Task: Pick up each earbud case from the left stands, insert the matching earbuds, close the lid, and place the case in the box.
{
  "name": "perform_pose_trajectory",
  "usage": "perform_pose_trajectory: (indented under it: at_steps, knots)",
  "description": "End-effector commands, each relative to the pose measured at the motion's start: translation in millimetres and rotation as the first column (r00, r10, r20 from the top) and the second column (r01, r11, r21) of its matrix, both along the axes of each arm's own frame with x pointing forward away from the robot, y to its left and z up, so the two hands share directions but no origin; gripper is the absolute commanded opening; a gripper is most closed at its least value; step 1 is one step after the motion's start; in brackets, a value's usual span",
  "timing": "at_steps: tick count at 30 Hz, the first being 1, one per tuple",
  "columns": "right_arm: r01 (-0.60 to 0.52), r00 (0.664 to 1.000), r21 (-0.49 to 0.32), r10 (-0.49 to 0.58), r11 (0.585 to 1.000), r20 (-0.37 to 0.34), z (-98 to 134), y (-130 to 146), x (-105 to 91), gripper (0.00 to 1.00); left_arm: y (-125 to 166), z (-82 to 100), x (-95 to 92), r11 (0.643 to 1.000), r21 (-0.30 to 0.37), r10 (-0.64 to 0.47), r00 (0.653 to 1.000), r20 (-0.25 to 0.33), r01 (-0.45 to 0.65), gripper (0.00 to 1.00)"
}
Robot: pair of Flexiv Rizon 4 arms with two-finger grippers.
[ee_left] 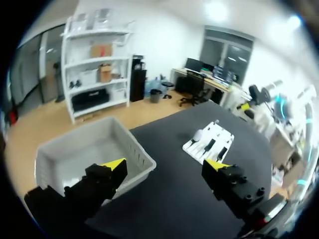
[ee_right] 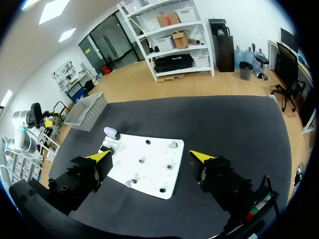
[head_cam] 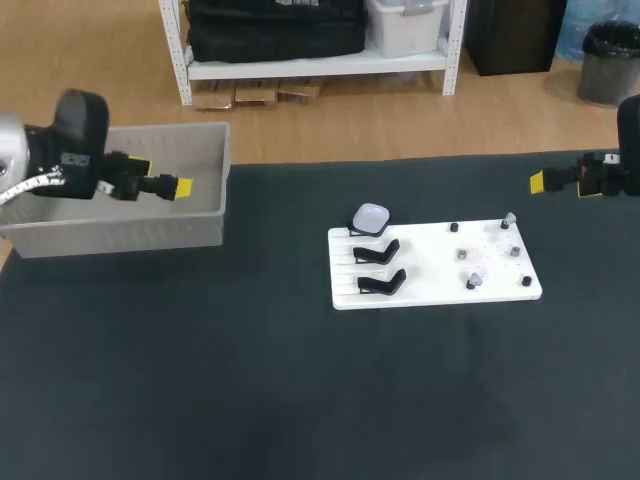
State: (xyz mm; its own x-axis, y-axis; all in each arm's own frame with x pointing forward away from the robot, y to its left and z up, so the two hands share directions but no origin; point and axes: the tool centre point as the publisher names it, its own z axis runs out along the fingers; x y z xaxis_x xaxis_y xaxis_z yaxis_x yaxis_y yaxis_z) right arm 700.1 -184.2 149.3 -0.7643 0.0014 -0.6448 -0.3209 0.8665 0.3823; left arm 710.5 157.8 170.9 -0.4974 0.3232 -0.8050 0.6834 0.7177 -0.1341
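At the head view's left edge, the left arm [head_cam: 62, 148] was black with a silver-grey joint and a white cable [head_cam: 30, 185] looped along it. Its black jaws ended in bright yellow tips [head_cam: 181, 186]. The right arm [head_cam: 612, 172], at the right edge, was black and yellow-tipped too. Both wrist views showed blocky black fingers [ee_right: 83, 175] dotted with small round screws.

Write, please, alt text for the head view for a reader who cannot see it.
A white board on a dark table holds one white earbud case on the rearmost of three black stands; the other two are empty. The open left gripper hangs over a grey box at far left, the open right gripper near the table's right edge.
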Motion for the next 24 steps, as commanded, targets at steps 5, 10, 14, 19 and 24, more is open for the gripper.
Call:
perform_pose_trajectory:
  at_steps: [5,10,14,19,24]
  knots:
    - [-0.001,1.000,-0.001,0.001,1.000,-0.001,0.1,-0.2,0.3,1.00,7.9,-2.7,-1.6,0.908,-0.082,-0.384,0.893,0.237,0.412,1.00]
    - [-0.001,1.000,-0.001,0.001,1.000,-0.001,0.1,-0.2,0.3,1.00,7.9,-2.7,-1.6,0.908,-0.082,-0.384,0.893,0.237,0.412,1.00]
    - [-0.001,1.000,-0.001,0.001,1.000,-0.001,0.1,-0.2,0.3,1.00,-36.5,-14.2,2.9,0.937,-0.089,-0.313,0.923,0.222,0.338,1.00]
    - [-0.001,1.000,-0.001,0.001,1.000,-0.001,0.1,-0.2,0.3,1.00,-94.8,-24.2,19.2,0.951,-0.031,-0.297,0.939,0.173,0.307,1.00]
    - [-0.001,1.000,-0.001,0.001,1.000,-0.001,0.1,-0.2,0.3,1.00,-143.2,-37.6,34.7,0.947,0.061,-0.321,0.931,0.176,0.315,1.00]
